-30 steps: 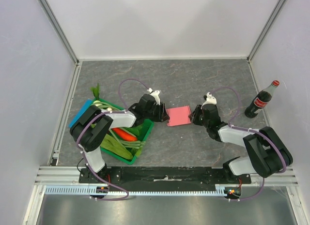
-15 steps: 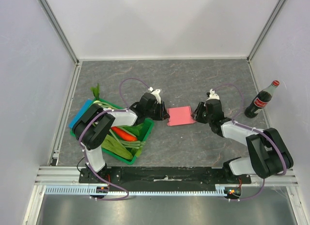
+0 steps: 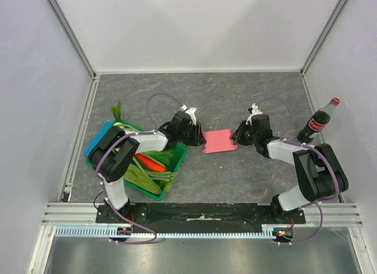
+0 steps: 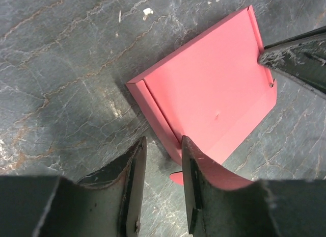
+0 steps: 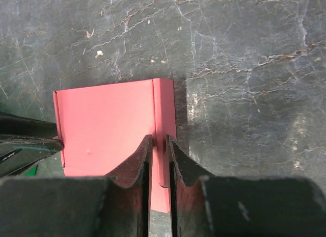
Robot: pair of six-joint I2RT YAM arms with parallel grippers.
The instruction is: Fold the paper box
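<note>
The pink paper box lies flat on the grey table between my two grippers. In the left wrist view, the box has a raised fold along its left edge. My left gripper is open at the box's near corner, with table and a small pink tab showing between the fingers. It is at the box's left edge in the top view. My right gripper is nearly closed around the narrow right-hand flap of the box. It is at the box's right edge in the top view.
A green crate of vegetables stands under my left arm, with a blue item on its far left. A cola bottle stands at the right wall. The opposite gripper's finger shows in each wrist view.
My right gripper has turned a little at the box's right edge. The box has shifted slightly. My left gripper has hardly moved.
</note>
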